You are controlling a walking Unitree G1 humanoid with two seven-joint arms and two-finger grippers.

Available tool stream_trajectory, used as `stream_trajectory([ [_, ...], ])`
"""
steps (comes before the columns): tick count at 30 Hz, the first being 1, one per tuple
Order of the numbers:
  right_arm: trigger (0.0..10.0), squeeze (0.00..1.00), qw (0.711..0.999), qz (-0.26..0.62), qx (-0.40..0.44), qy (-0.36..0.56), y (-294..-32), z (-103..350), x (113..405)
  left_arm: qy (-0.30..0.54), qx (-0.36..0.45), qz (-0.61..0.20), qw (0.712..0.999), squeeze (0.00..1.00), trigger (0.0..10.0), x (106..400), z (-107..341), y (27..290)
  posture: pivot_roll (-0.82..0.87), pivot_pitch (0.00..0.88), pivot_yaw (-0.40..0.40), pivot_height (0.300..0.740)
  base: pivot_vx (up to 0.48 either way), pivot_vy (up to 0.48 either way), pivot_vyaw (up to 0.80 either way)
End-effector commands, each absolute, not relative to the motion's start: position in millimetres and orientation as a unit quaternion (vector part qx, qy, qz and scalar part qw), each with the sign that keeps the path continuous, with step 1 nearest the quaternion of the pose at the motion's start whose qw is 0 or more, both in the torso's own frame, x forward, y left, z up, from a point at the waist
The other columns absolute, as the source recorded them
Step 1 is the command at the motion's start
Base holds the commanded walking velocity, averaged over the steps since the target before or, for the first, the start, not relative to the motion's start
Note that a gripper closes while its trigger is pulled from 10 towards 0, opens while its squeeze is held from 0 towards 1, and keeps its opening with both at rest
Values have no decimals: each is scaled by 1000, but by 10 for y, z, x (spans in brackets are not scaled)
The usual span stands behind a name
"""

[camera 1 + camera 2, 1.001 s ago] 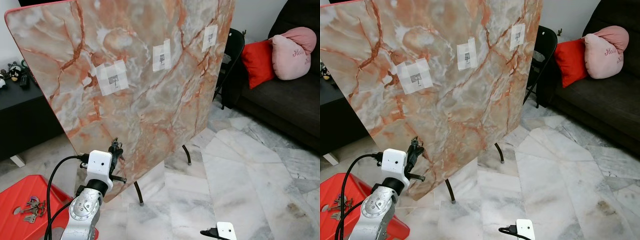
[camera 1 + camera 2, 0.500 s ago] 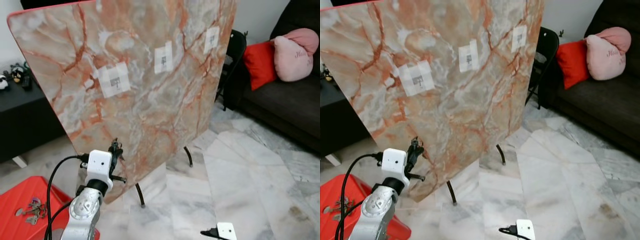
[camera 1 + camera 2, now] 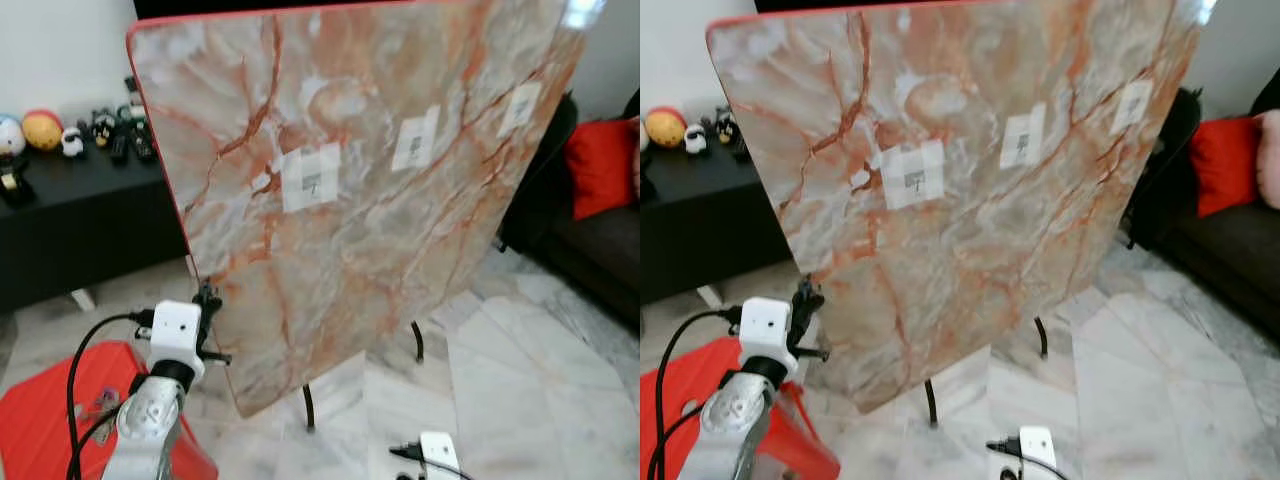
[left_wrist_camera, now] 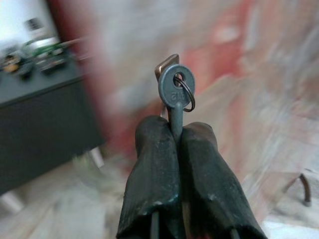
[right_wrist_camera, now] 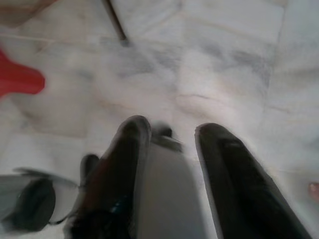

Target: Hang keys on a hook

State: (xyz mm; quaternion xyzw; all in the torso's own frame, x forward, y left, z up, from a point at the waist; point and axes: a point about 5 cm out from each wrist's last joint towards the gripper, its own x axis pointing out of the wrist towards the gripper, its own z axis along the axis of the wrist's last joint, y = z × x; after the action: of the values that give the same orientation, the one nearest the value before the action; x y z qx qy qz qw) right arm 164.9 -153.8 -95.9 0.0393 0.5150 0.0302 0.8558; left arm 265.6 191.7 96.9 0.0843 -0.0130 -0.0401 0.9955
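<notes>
Now | left gripper (image 4: 174, 144) clamps key (image 4: 176, 92) | right gripper (image 5: 169, 149) parted, empty | red tray (image 3: 40, 400): keys

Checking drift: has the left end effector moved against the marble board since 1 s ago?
Yes. The left end effector, shut on a key, now sits at the marble board's left edge, earlier further right. The camera also moved.

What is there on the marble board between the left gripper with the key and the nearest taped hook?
In the left eye view, only bare marble board lies between the left gripper, shut on the key, and the nearest taped hook.
</notes>
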Motion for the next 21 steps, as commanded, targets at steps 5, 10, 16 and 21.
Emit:
stream_trajectory([
  [5,10000,0,850,19,35,526,-1625,-984,1581,-29,78,-115,990,0,10000,2679,1040,1692,63,10,-39,740,117,0,0],
  [10,10000,0,850,20,35,526,-1621,-985,1579,-21,79,-119,990,0,10000,2647,1019,1735,62,9,-36,740,0,0,0],
  [16,10000,0,849,23,33,527,-1624,-985,1579,-27,77,-146,986,0,10000,2631,1075,1683,68,11,-39,740,0,0,0],
  [21,10000,0,849,24,32,527,-1624,-984,1581,-36,72,-180,980,0,10000,2623,1156,1579,66,10,-38,740,0,0,0],
])
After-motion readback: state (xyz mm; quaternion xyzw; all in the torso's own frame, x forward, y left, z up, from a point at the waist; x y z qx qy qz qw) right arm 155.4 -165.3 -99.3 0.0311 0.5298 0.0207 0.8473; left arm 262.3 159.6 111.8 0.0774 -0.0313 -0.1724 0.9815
